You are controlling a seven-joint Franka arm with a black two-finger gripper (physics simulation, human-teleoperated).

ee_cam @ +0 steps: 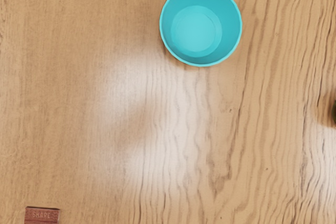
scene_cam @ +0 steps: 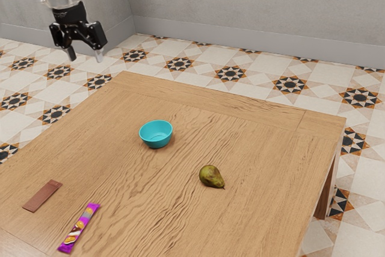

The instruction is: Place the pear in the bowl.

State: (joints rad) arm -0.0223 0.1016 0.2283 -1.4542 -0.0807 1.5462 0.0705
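- A turquoise bowl (scene_cam: 156,133) sits upright on the wooden counter (scene_cam: 264,112), lower than our gripper (scene_cam: 86,56) and out ahead of it, its bare inner floor facing up.
- Our gripper hangs in the air with its two fingers spread apart, grasping nothing.
- The green-brown pear (scene_cam: 210,176) lies on its side on the counter, farther from our gripper than the bowl and apart from it, stem pointing away from the bowl.
- Seen from the exterior view, the bowl stands between our gripper and the pear, well below the gripper's height.
- Below our gripper, toward the exterior camera, rest a reddish-brown bar (scene_cam: 43,195) lettered "SHARE" and, near it, a purple-wrapped bar (scene_cam: 79,227).
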